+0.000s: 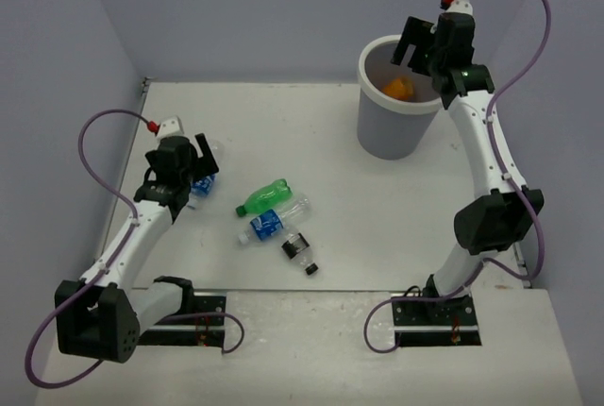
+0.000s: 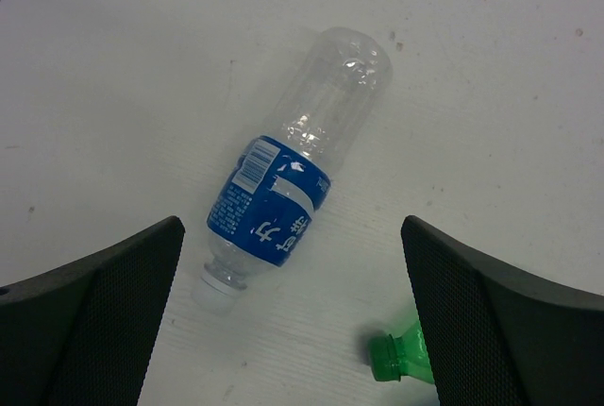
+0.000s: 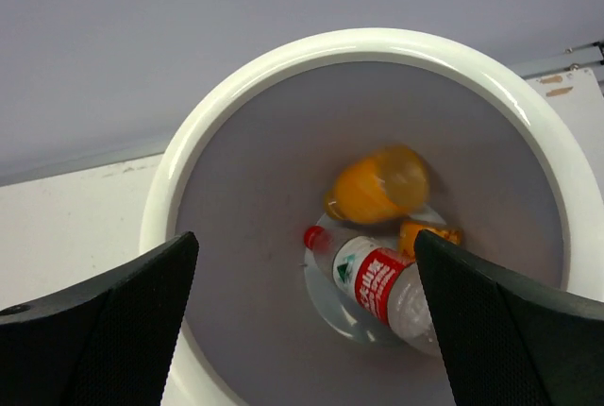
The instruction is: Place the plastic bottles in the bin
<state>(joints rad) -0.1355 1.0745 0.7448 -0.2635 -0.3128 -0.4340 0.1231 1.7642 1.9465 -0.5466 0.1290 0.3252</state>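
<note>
Top view, table: We are counting four bottles lying on the white table (image 1: 330, 142). A green bottle (image 1: 264, 198), a second blue-label bottle (image 1: 272, 224) and a dark bottle (image 1: 298, 250) are clustering mid-table, and a blue-label bottle (image 1: 203, 183) is lying apart to the left.
Top view, bin: The bin (image 1: 364, 71) is standing far right, round and tapering, grey-walled under a thick white rim, with an orange bottle (image 1: 398, 88) showing inside.
Top view, arms: The left gripper (image 1: 204, 162) is hovering over the blue-label bottle, and the right gripper (image 1: 420, 47) is hanging above the bin.
Left wrist: The left gripper's jaws are standing wide apart and holding nothing. They are flanking the blue-label bottle, which is clear, thin plastic with a glossy wrap and a white cap. The green bottle's cap is poking in just beside it.
Right wrist: The right gripper's jaws are spread and empty over the bin's mouth. Inside we are making out the orange bottle, blurred, a second orange bottle (image 3: 429, 234) and a red-label bottle (image 3: 377, 283) of clear plastic on the smooth bottom.
Score: We are judging three binned and four to go.
</note>
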